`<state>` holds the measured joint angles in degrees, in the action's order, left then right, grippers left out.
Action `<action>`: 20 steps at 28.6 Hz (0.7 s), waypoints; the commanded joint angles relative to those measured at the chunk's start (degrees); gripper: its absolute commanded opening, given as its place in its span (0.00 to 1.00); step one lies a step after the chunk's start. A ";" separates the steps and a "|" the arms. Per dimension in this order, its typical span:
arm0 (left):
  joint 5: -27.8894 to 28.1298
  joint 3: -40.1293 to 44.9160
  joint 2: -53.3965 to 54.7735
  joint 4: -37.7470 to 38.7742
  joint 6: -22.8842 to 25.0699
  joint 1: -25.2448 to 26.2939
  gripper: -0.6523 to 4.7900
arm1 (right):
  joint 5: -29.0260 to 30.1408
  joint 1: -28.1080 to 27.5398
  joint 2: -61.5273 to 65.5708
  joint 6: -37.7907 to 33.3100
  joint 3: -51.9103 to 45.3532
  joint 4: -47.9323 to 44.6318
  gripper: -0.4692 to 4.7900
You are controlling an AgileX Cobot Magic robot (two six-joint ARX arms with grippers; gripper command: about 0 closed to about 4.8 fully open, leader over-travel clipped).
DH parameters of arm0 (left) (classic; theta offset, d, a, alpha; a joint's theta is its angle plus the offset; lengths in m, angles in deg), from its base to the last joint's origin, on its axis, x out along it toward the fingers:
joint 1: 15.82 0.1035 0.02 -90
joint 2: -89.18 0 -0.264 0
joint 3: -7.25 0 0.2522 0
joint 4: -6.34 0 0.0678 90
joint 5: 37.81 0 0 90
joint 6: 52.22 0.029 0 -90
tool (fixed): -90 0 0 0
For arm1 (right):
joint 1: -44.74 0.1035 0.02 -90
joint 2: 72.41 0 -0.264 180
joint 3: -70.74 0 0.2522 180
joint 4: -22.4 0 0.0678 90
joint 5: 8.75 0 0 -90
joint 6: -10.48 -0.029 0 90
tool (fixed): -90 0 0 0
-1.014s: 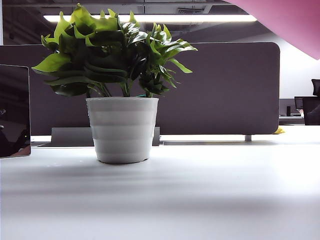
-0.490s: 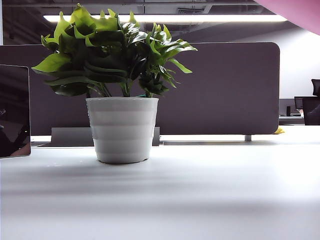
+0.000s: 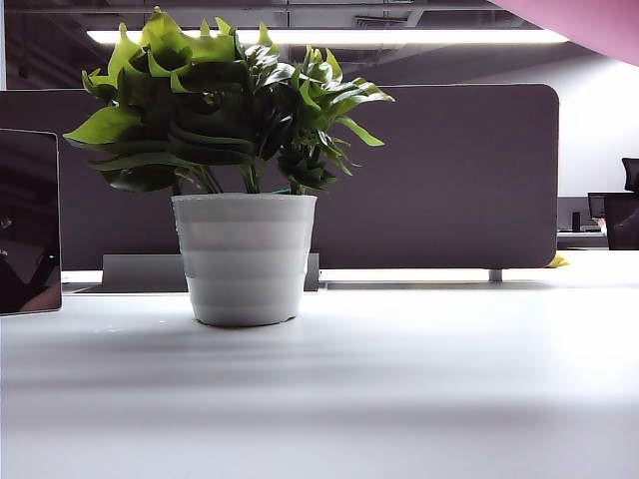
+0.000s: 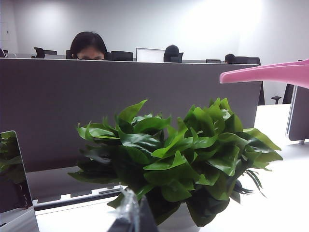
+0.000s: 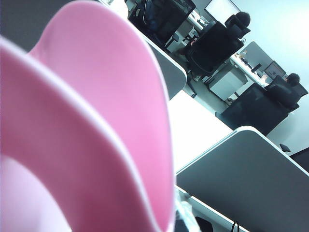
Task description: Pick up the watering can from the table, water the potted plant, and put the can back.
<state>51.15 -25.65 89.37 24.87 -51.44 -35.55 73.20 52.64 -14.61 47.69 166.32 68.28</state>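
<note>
The potted plant [image 3: 245,259] stands left of centre on the white table [image 3: 419,389], its green leaves [image 4: 193,154] filling the left wrist view. The pink watering can [image 3: 604,22] hangs high at the exterior view's upper right corner, only a slanted edge showing. Its long spout [image 4: 270,72] reaches in level above the leaves' right side. My right gripper [image 5: 174,220] is shut on the can [image 5: 96,125], which blocks most of that view; one clear fingertip [image 5: 186,215] shows beside its rim. My left gripper [image 4: 133,212] is shut and empty, low in front of the plant.
A grey partition [image 3: 449,180] runs along the table's far edge behind the pot. A dark reflective panel [image 3: 28,220] stands at the left edge. People sit at desks beyond the partition [image 4: 88,46].
The pink can has moved up and to the right, so less of it shows in the exterior view's corner. The plant and left arm have kept still.
</note>
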 commanded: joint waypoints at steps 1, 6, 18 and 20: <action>-0.24 -0.24 0.07 -0.52 0.28 0.09 0.11 | -1.51 1.22 0.17 1.27 1.31 -4.09 0.08; -0.24 -0.24 0.07 -0.52 0.28 0.09 0.11 | -3.98 2.56 0.61 3.87 1.31 -4.55 0.08; -0.24 -0.24 0.07 -0.52 0.28 0.09 0.11 | -3.96 2.73 0.94 6.91 1.31 -7.34 0.08; -0.24 -0.24 0.07 -0.52 0.28 0.09 0.11 | -3.82 2.73 0.92 7.41 1.31 -7.56 0.08</action>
<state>51.15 -25.67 89.37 24.87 -51.44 -35.55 69.31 55.35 -13.21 54.95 166.82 65.64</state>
